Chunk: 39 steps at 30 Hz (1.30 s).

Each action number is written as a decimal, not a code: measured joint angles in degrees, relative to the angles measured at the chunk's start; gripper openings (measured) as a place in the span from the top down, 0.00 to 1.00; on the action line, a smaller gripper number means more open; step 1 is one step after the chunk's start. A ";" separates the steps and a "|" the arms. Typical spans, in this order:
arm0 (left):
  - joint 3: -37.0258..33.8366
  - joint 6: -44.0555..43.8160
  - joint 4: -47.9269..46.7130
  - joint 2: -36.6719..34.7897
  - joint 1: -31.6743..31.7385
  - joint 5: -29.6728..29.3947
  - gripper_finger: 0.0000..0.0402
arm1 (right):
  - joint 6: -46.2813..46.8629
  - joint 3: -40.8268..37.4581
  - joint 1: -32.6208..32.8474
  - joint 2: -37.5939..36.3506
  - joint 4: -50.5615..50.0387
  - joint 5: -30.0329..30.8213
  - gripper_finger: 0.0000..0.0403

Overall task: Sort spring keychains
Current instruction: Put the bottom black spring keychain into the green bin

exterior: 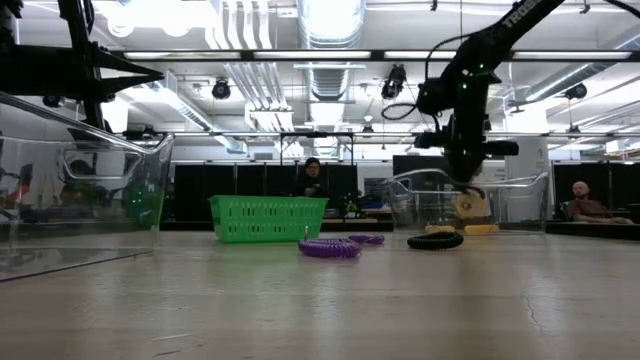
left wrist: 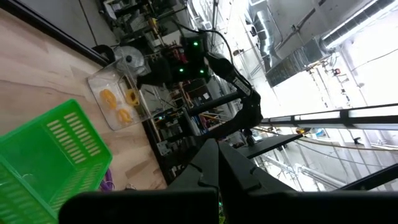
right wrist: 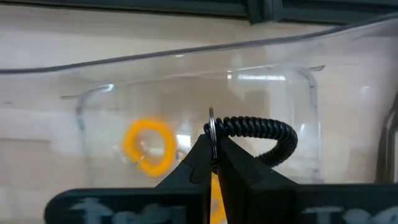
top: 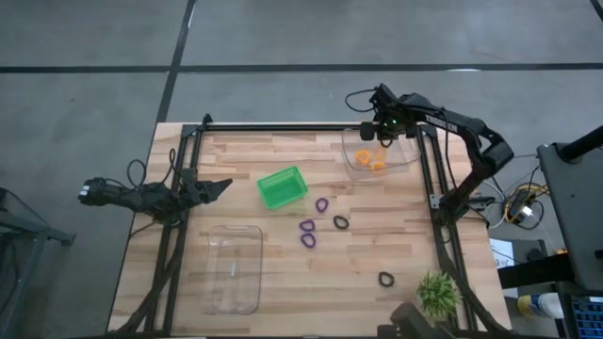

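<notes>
Hanging over the clear bin (top: 381, 158) at the table's far right, the right gripper (right wrist: 213, 163) has its fingers pinched on a black keychain (right wrist: 260, 132). Orange keychains (top: 370, 159) lie below — release here and colours mix! Left gripper (top: 220, 186) waits, fingers pressed together.

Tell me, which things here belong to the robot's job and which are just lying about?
Job: orange keychains in the far clear bin; purple keychains; loose black keychains; held black keychain in the right claw; green bin; near clear bin.
Lying about: small spiky plant.
</notes>
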 joint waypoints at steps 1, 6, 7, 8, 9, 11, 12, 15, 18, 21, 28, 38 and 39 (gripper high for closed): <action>0.00 0.00 -0.01 0.00 0.00 -0.01 1.00 | -0.16 0.00 0.24 -0.67 0.00 0.09 0.98; 0.00 0.00 0.00 0.00 0.02 0.00 1.00 | -2.61 0.00 1.98 -4.34 -2.37 2.94 0.98; 0.00 0.00 0.00 0.00 0.01 0.00 1.00 | -2.73 -0.16 2.62 -5.00 -3.04 4.14 0.98; 0.00 0.00 0.00 0.00 0.00 0.00 1.00 | -2.70 -0.60 3.24 -5.77 -2.75 4.99 0.98; 0.00 0.00 0.00 0.00 0.02 0.00 1.00 | -2.85 -1.09 3.79 -6.59 -2.01 5.22 0.98; 0.00 0.00 0.00 0.00 0.02 0.00 1.00 | -4.43 -1.63 5.02 -8.09 -0.61 5.66 0.98; 0.00 0.00 0.00 0.00 0.00 0.00 1.00 | -4.23 -1.77 5.29 -8.52 -0.38 5.57 0.98; 0.00 0.00 0.00 0.00 0.02 0.00 1.00 | -1.12 -3.15 5.38 -9.94 3.31 3.00 0.98; 0.00 -0.62 0.00 0.00 0.02 0.00 1.00 | -4.02 -1.93 7.86 -10.33 -2.31 10.25 0.98; 0.00 -0.87 0.00 0.00 0.00 0.02 1.00 | -2.47 -3.86 7.67 -9.98 -0.41 5.89 0.98; 0.00 -1.18 0.00 0.00 0.00 0.04 1.00 | -3.86 -3.68 8.66 -8.81 -3.92 7.72 0.98; 0.00 -1.79 -0.28 0.00 0.02 0.09 1.00 | -3.62 -3.86 7.16 -10.68 -0.76 5.69 0.98; 0.00 -1.79 -0.28 0.00 0.02 0.09 1.00 | -3.72 -3.40 7.45 -10.62 -2.92 8.29 0.98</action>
